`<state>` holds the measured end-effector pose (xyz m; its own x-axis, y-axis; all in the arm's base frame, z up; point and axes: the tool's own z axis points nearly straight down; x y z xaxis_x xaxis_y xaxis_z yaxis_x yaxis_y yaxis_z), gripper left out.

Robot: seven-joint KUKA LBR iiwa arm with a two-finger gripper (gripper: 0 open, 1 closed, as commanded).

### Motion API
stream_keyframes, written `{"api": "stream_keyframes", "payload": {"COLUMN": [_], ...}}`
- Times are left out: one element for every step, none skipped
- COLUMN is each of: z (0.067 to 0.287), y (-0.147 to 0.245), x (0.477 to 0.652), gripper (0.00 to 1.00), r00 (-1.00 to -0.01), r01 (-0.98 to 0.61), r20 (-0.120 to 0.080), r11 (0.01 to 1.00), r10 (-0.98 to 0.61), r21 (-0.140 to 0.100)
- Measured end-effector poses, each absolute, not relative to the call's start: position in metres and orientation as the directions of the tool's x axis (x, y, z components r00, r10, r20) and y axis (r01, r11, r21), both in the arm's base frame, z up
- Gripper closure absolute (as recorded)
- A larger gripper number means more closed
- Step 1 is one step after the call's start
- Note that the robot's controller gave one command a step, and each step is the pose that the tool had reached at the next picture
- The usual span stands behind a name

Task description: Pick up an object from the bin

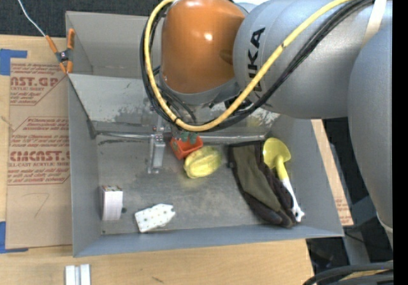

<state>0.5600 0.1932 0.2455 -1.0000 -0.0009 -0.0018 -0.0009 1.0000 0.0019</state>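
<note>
Six small things are seen on the floor of the grey metal bin (pixel 83 150). The gripper (pixel 155 159) is found low over the middle of the bin floor, beneath the arm's orange cover (pixel 197 41), with its tip close to the bare metal. Whether it is open or closed cannot be told, and nothing can be made out in its hold. Just beside it, toward the bin's right edge in the view, an orange-red thing (pixel 186 146) with a small green part is seen, and a yellow lemon-shaped thing (pixel 203 163) is laid touching it. Farther toward the right edge a dark olive pouch (pixel 255 182) is stretched from the middle toward the bin's near right corner. A yellow scoop (pixel 276 152) with a white handle is rested along the pouch, the handle pointed at that corner. Well apart from the gripper, by the near left corner, a white roll of tape (pixel 112 204) is placed. Beside it, along the near edge, a white block (pixel 153 217) dotted with small holes is laid flat.
</note>
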Motion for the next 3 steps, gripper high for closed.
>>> {"api": "stream_keyframes", "payload": {"z": [0.149, 0.16, 0.104], "y": [0.173, 0.127, 0.153], "x": [0.529, 0.485, 0.481], "gripper": [0.0, 0.0, 0.0], "r00": [-0.986, -0.936, -0.865], "r01": [-0.165, -0.353, -0.502], "r20": [0.0, -0.003, 0.003], "r11": [0.986, 0.936, 0.865], "r10": [-0.165, -0.353, -0.502], "r21": [0.001, 0.001, 0.003]}}
